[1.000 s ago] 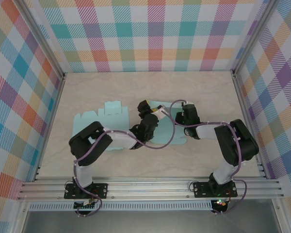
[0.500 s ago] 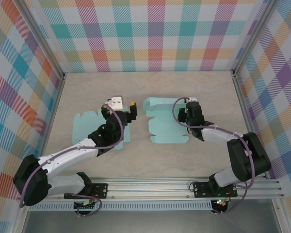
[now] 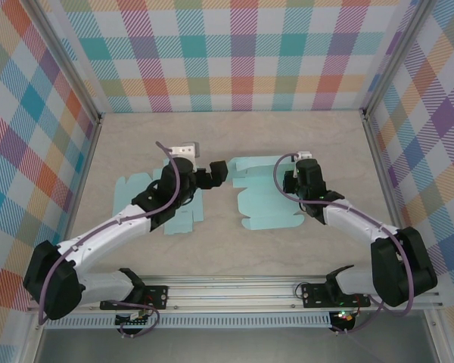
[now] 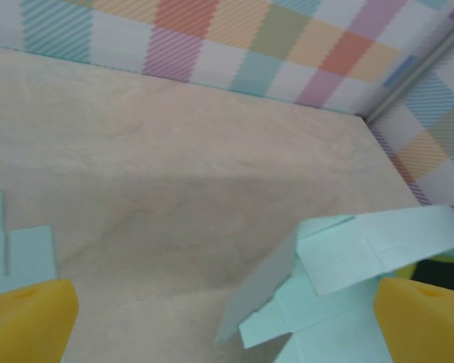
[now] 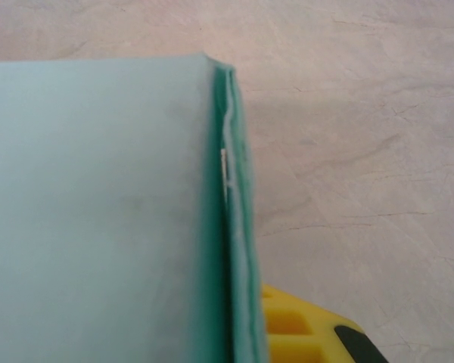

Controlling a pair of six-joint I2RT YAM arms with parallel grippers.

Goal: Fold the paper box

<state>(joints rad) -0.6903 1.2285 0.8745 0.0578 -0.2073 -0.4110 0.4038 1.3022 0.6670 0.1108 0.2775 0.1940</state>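
The paper box (image 3: pixel 261 198) is a pale teal cut sheet, partly folded, lying mid-table; its raised left flaps (image 4: pixel 340 257) show in the left wrist view. My left gripper (image 3: pixel 214 171) hovers open at the box's left edge, nothing between its yellow fingertips (image 4: pixel 26 318), which stand far apart. My right gripper (image 3: pixel 293 181) is shut on the box's right edge. In the right wrist view the doubled paper wall (image 5: pixel 234 227) stands upright against one yellow finger (image 5: pixel 303 327); the other finger is hidden behind the paper.
A second flat teal sheet (image 3: pixel 136 193) lies at the left, partly under my left arm; its corner (image 4: pixel 19 253) is in the left wrist view. Checked walls and metal frame posts (image 3: pixel 378 144) ring the beige table (image 3: pixel 234 132).
My left arm has risen, its gripper opened wide, swung left off the box and come back to its left edge. The right gripper stayed shut on the box, shifting slightly right.
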